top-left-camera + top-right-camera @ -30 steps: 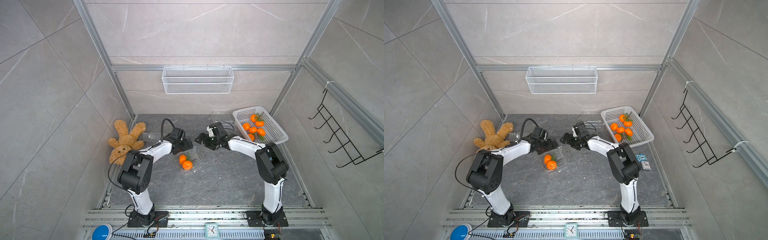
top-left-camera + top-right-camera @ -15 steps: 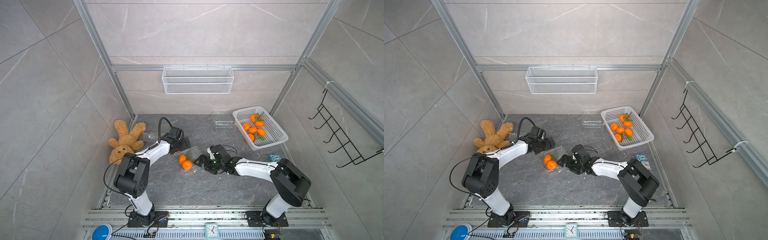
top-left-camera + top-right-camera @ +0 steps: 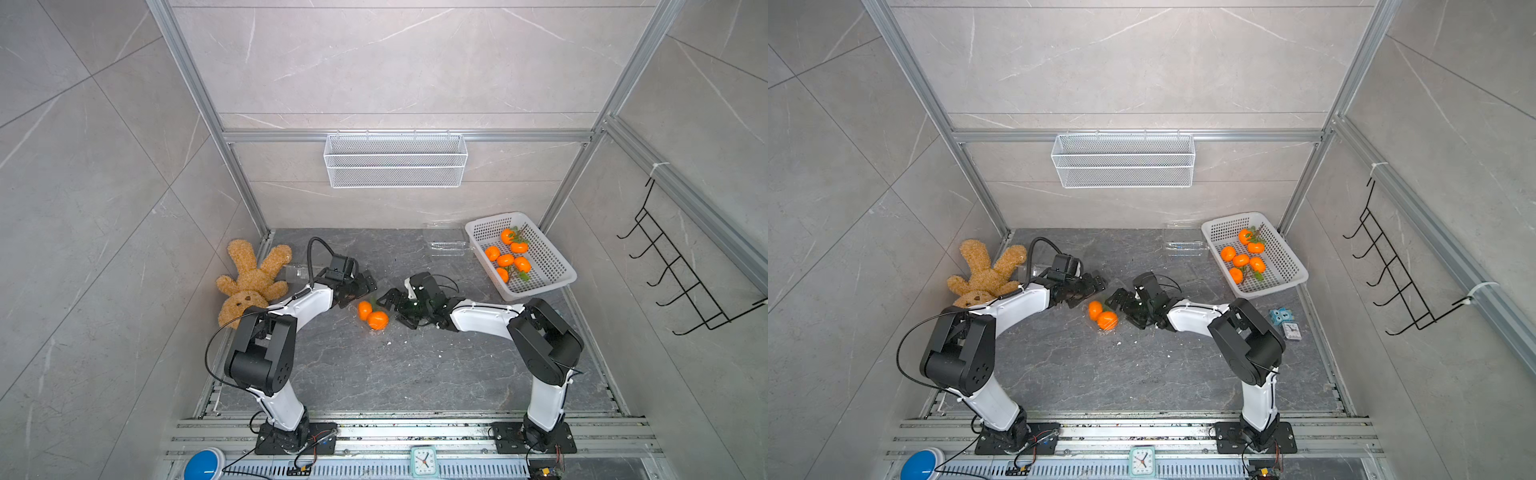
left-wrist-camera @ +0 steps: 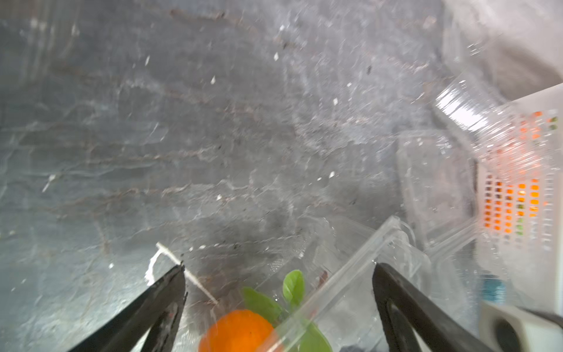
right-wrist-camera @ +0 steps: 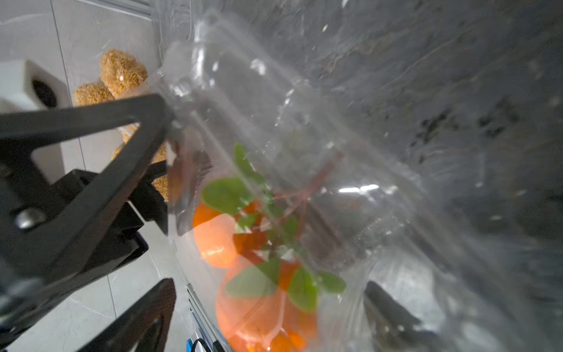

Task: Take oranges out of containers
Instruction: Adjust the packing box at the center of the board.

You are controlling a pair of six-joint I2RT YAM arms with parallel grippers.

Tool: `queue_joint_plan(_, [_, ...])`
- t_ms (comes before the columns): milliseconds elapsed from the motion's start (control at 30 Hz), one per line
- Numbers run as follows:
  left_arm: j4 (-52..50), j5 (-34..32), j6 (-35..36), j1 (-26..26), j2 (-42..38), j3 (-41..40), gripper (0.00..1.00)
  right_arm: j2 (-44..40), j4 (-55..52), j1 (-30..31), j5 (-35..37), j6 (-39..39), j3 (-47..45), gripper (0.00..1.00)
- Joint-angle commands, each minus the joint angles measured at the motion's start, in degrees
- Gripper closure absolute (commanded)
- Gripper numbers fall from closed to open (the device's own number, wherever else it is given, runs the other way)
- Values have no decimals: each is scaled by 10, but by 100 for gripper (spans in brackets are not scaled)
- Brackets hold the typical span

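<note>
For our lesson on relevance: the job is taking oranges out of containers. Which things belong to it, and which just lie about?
Job: oranges, containers, white basket.
Lying about: teddy, wire basket, hooks, clock.

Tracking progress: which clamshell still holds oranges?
The clamshell mid-table between both arms: two oranges sit inside it. The clamshell beside the white basket and the one next to the teddy bear look empty.

Left wrist view: orange (image 4: pixel 237 330) cut off by the picture edge; basket (image 4: pixel 518 195) blurred behind clear plastic. Right wrist view: two oranges (image 5: pixel 262 307) smeared behind the container (image 5: pixel 274 106) wall; teddy bear (image 5: pixel 122 70) partly hidden.
</note>
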Motion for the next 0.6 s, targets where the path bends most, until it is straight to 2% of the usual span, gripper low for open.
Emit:
queue_joint_plan(0, [-18, 36, -4, -4, -13, 1, 3, -28, 2, -12, -18, -27, -9, 1])
queue_joint_plan(167, [-12, 38, -6, -3, -10, -6, 3, -85, 69, -10, -53, -19, -95, 0])
queue_joint_plan(400, [-8, 45, -10, -4, -7, -9, 3, -130, 116, -7, -75, -13, -142, 0])
queue_joint_plan(567, [3, 50, -16, -4, -10, -22, 3, -127, 145, -7, -84, 6, -149, 3])
